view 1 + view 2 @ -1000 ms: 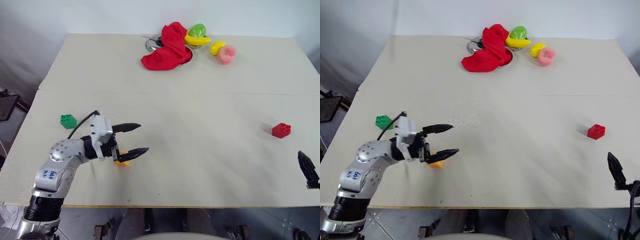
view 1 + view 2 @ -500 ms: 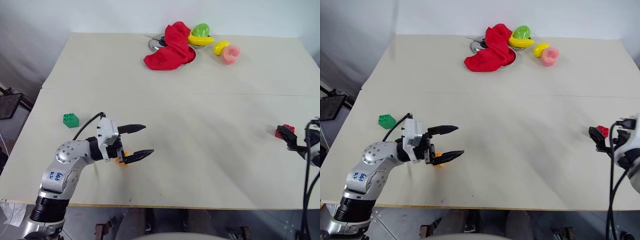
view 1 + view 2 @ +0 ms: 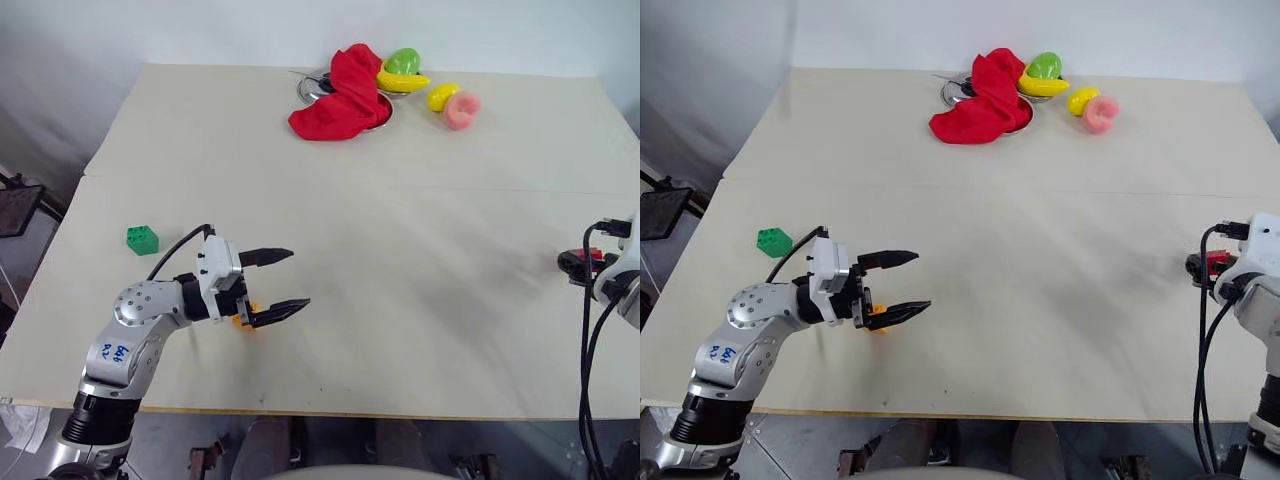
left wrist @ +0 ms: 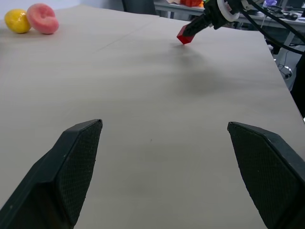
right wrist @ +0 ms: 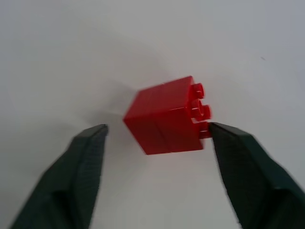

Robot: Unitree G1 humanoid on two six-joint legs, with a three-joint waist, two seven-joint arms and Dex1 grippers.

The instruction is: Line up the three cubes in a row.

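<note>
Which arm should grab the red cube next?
Right. The right gripper already has its open fingers either side of the red cube; the left gripper is open far across the table.

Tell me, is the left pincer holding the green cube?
No. The left pincer hangs open with nothing between its fingers, and the green cube sits apart on the table.

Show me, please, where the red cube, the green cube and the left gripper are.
red cube (image 5: 167, 117): right wrist view, on its side face.
green cube (image 3: 142, 239): left eye view, on its top.
left gripper (image 3: 279, 283): left eye view, midway between its fingertips.
</note>
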